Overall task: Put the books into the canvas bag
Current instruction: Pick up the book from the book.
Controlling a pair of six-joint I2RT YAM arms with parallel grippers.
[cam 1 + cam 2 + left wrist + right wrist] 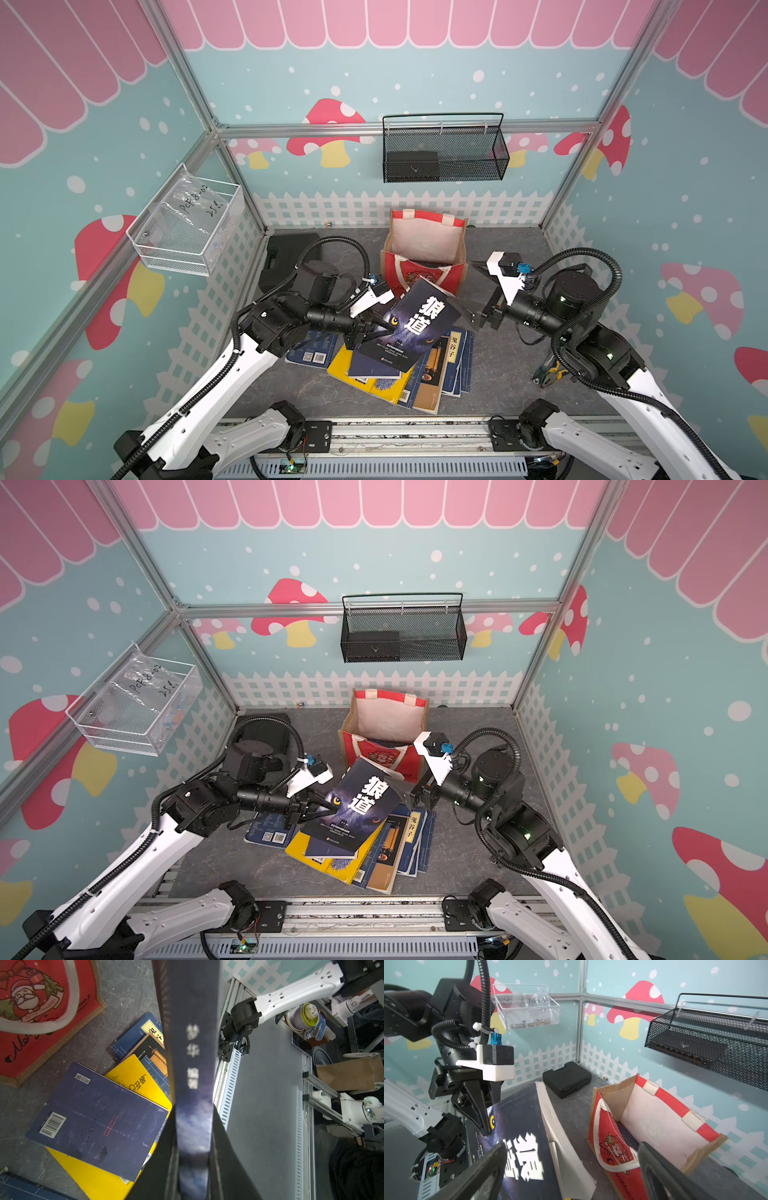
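The left jaws pinch the spine of a tilted dark blue book (pixel 419 320) with a white title and a yellow eye, while the right jaws stand wide at its page edge.

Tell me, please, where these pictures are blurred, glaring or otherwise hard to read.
Left wrist view: the held book fills the centre, its spine lettering soft, blurrier toward the left claw; the yellow book is sharp. Right wrist view: the right claw is blurred up close, the canvas bag crisp. In both top views the book's white title blooms.
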